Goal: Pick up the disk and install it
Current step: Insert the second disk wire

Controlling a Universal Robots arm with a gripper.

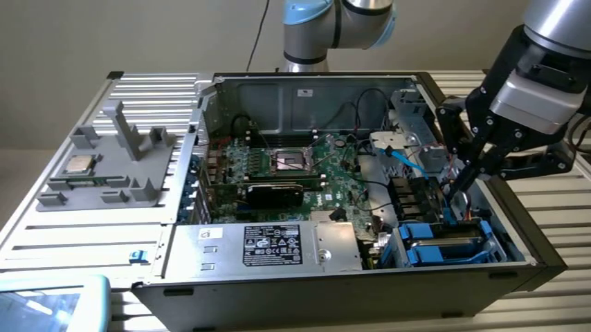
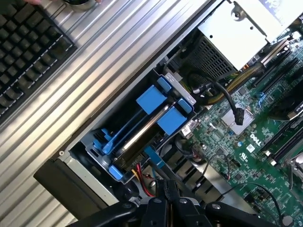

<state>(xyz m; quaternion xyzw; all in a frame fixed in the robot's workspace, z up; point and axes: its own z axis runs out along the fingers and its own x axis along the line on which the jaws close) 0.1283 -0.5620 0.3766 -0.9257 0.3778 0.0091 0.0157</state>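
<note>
We see an open computer case (image 1: 369,290) lying on a ribbed metal table (image 1: 83,228), with the arm's pincer (image 1: 459,185) reaching down over the case's corner at the exterior view's right. The pincer's two fingers are pressed together into a narrow point, closed with nothing between them. Its tip hangs just above the drive cage (image 1: 443,242), close to a bundle of red and yellow wires (image 2: 142,177).

The disk (image 2: 144,135) sits on edge inside that cage, framed by its bright blue carrier; we see the slim silver-grey body running between the blue rails, with two broad blue tabs at one end. In the exterior view the same disk (image 1: 450,241) shows as a grey strip between blue plastic pieces, at the near right corner of the case. The pincer does not touch it; it is just beside it, over the end of the cage nearest the fan.

The green motherboard (image 1: 305,173) fills the middle of the case, with an empty processor socket (image 1: 289,160) and black cables crossing it. A large silver box with a black label (image 1: 268,245) lies along the near side of the case. A light blue cable (image 1: 406,160) runs down toward the cage. On the table at the exterior view's left stands a grey fixture (image 1: 115,162) holding a small square silver chip (image 1: 77,164). In the wrist view a black keyboard (image 2: 23,56) lies on the table beyond the case wall.
</note>
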